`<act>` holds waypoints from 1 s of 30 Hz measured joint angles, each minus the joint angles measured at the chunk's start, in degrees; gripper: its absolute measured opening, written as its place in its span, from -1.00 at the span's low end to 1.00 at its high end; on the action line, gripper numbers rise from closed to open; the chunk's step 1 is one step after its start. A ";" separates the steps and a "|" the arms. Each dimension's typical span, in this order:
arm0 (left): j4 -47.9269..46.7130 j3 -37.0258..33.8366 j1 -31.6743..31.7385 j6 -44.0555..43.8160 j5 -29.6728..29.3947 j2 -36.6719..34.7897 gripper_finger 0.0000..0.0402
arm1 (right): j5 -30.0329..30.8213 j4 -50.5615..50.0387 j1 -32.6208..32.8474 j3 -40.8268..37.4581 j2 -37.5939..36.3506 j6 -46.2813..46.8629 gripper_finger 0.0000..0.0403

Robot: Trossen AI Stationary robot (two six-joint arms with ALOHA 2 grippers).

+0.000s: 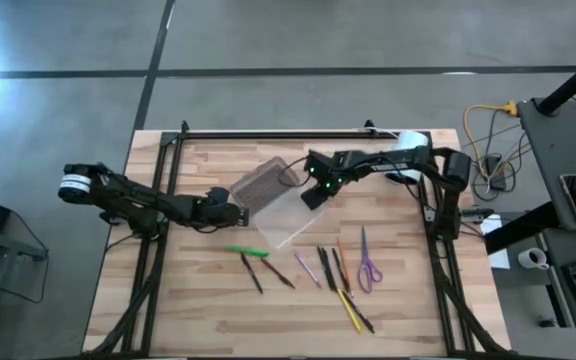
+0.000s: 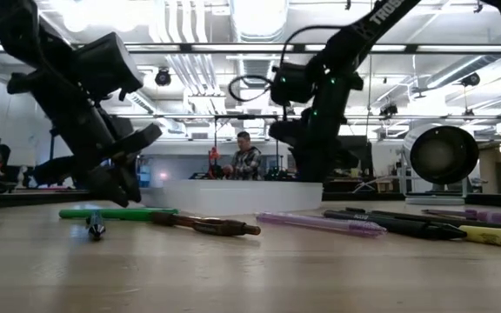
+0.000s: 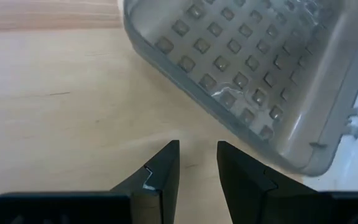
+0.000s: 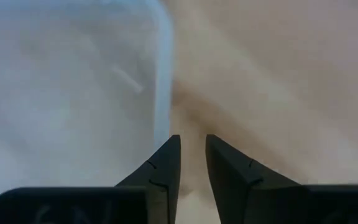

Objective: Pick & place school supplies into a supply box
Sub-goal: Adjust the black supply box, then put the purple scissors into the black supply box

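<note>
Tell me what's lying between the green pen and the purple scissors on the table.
In the high view, between the green pen and the purple scissors lies a loose row of dark, brown, purple and yellow pens and pencils on the wooden table.

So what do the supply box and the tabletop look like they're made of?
Supply box: likely moulded plastic, a see-through grey half with a dimpled grid and a clear, smooth lid that the table shows through. Tabletop: pale wood, matte, with visible plank seams and grain.

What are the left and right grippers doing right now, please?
Left gripper: fingers slightly apart, holding nothing, beside the supply box.
Right gripper: fingers slightly apart, holding nothing, at the edge of the box's clear lid.
</note>
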 joint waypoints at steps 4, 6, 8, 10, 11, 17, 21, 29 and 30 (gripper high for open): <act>0.47 -0.62 0.00 0.00 -0.14 0.00 -0.54 | -3.93 -0.17 3.13 -0.02 0.00 0.02 -0.65; 0.82 -0.83 0.00 0.00 -0.29 0.00 -0.54 | -3.69 -0.27 4.53 -0.02 0.00 0.02 -0.65; 0.92 -0.87 0.00 0.00 -0.28 0.00 -0.54 | -0.73 -1.26 5.58 -0.02 -0.17 0.48 -0.65; 0.85 -0.91 -0.01 0.01 -0.24 -0.33 -0.54 | 4.39 -4.39 6.36 0.00 -1.11 1.30 -0.65; 0.77 -0.95 -0.12 0.07 -0.11 -0.72 -0.54 | 6.81 -6.29 6.71 0.02 -1.92 1.30 -0.65; 0.64 -0.97 -1.50 3.98 0.24 -6.95 -0.54 | 10.19 -17.30 9.36 -0.26 -9.39 1.71 -0.58; 0.70 -1.00 -2.70 9.45 0.84 -12.94 -0.54 | 10.01 -22.42 12.10 -1.97 -13.81 7.52 -0.48; 0.34 -1.93 -2.75 13.09 2.81 -21.99 -0.54 | 6.24 -23.92 22.56 -10.82 -17.63 28.66 -0.14; 0.30 -2.05 -2.75 13.09 2.82 -22.59 -0.54 | 5.75 -23.98 24.00 -12.10 -17.67 32.07 -0.10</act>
